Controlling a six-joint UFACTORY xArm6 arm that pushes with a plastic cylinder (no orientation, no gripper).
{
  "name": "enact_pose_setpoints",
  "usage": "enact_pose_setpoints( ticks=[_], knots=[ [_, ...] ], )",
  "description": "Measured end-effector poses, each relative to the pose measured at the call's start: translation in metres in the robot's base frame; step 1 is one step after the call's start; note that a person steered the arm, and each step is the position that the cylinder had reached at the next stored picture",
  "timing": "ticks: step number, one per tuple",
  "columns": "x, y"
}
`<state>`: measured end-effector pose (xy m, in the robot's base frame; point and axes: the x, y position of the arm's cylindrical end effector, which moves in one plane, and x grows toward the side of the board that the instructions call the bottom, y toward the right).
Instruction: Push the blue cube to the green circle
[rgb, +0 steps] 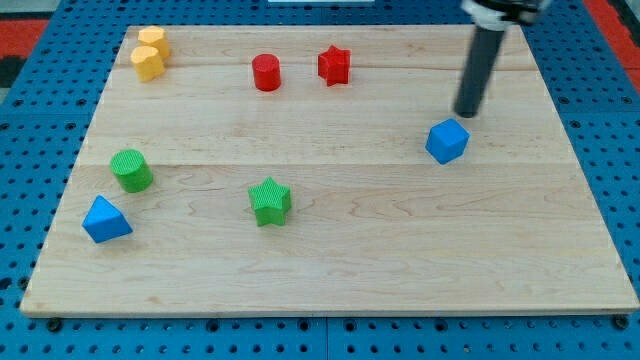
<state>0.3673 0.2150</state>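
Blue cube (447, 140) sits just below-left of your tip (466, 114), close, contact unclear. Your tip is a bare rod, holding nothing. Green circle (131, 170) lies far toward the view's left.

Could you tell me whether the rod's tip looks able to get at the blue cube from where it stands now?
Probably yes. My tip stands just above and slightly to the view's right of the blue cube, with only bare board between them. That side also suits a push toward the green circle at the view's left.
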Motion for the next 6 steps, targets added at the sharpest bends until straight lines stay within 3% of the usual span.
enact_pose_setpoints(
  ticks=[1,3,6],
  knots=[
    [0.01,0.02],
    [0.021,-0.09],
    [0.021,-0.075]
  ],
)
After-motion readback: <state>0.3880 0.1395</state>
